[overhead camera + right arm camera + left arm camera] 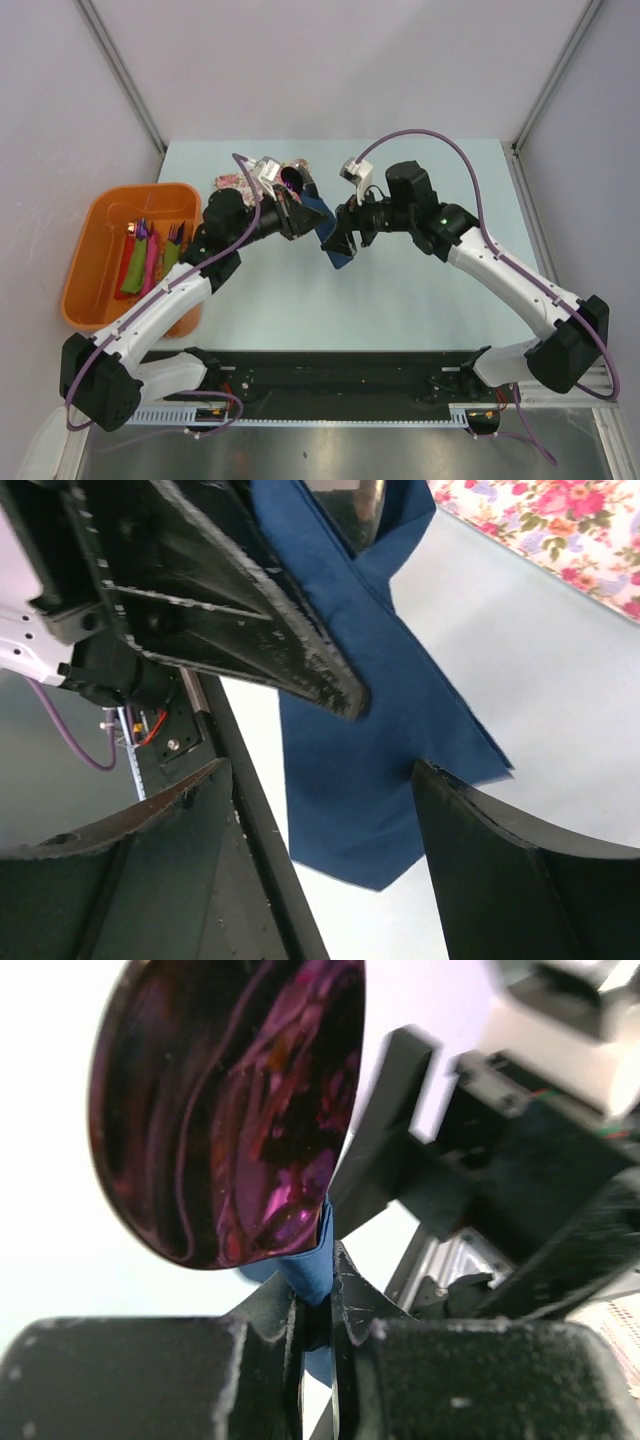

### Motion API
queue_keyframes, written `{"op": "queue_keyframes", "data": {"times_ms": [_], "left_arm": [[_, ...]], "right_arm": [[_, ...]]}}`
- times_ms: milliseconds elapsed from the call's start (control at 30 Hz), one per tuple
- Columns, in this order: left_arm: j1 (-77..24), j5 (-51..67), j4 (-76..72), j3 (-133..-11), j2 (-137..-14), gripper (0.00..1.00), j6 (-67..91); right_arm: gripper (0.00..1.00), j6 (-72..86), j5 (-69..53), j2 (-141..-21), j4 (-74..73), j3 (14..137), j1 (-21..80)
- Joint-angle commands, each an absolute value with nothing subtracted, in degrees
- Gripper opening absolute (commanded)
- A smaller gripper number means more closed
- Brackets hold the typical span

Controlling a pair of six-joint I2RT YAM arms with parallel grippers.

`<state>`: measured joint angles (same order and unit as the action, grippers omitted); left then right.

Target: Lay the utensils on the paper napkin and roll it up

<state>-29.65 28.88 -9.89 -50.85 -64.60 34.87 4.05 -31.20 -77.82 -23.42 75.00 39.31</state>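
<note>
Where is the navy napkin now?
Top view: the navy napkin is mid-table, pinched with the purple spoon in the left gripper; its loose end hangs between the right gripper's open fingers.

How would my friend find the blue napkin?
Look over the middle of the table. The paper napkin hangs there, pinched in the left gripper with a purple spoon, its tip inside the open right gripper. It is plain dark blue, unlike the flowery tray behind it and the red, pink and green rolls in the orange bin.
</note>
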Motion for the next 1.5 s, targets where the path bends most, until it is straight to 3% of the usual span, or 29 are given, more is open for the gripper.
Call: {"op": "queue_keyframes", "data": {"times_ms": [0,200,600,967,1133,1167,1200,1233,1467], "left_arm": [[-29.44,32.78,-18.18,-51.77,-61.61,0.00,38.14],[-29.44,37.00,-23.46,-49.31,-60.38,0.00,39.64],[-29.27,40.78,-33.48,-46.84,-60.64,0.00,44.12],[-27.77,41.57,-36.91,-47.46,-61.17,0.00,46.05],[-27.77,41.13,-37.53,-47.55,-61.26,0.00,46.58],[-27.69,41.13,-37.53,-47.64,-61.26,0.00,46.58],[-27.60,41.13,-37.44,-47.90,-61.26,0.00,46.58],[-27.60,41.13,-37.09,-47.99,-61.26,0.00,46.23],[-27.42,36.13,-25.77,-48.78,-61.43,0.00,41.05]], "right_arm": [[0.77,5.27,-34.63,-78.40,-18.90,74.27,39.46],[0.76,6.68,-37.96,-78.05,-17.23,72.78,38.24],[0.48,14.93,-52.03,-74.97,-10.20,69.70,37.27],[0.32,22.67,-55.72,-74.09,-4.05,67.59,37.44],[0.36,24.61,-55.81,-74.00,-2.90,66.97,37.62],[0.39,23.48,-55.11,-74.00,-4.21,67.06,37.44],[0.52,22.07,-53.63,-74.00,-6.22,68.02,37.09],[0.56,21.02,-51.44,-74.09,-7.81,68.20,36.74],[0.73,13.10,-36.76,-72.25,-20.20,74.00,31.29]]}}
